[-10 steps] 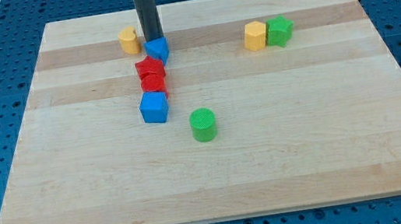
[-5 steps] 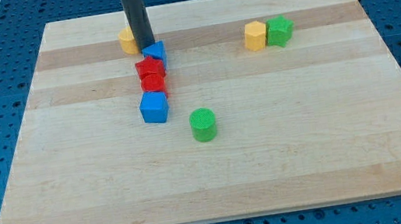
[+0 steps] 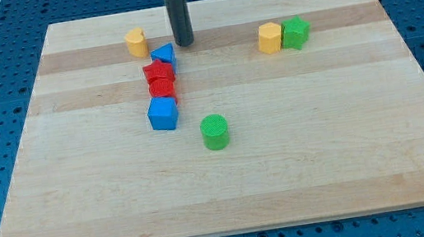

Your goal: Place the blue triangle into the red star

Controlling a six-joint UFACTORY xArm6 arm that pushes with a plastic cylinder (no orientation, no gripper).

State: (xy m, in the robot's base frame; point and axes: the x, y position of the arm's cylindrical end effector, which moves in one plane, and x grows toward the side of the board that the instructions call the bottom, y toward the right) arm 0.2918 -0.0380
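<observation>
Already the blue triangle touches the red star near the table's top. My tip, a bare rod end effector with nothing to spread, stands just right of it. Light, rigid and probably slippery, it wants pushing on a flat side.

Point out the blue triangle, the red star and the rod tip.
blue triangle (image 3: 163,56), camera view, its top face.
red star (image 3: 158,72), camera view, centre of its top face.
my tip (image 3: 185,43), camera view, rod's very end, right of the blue triangle.
</observation>
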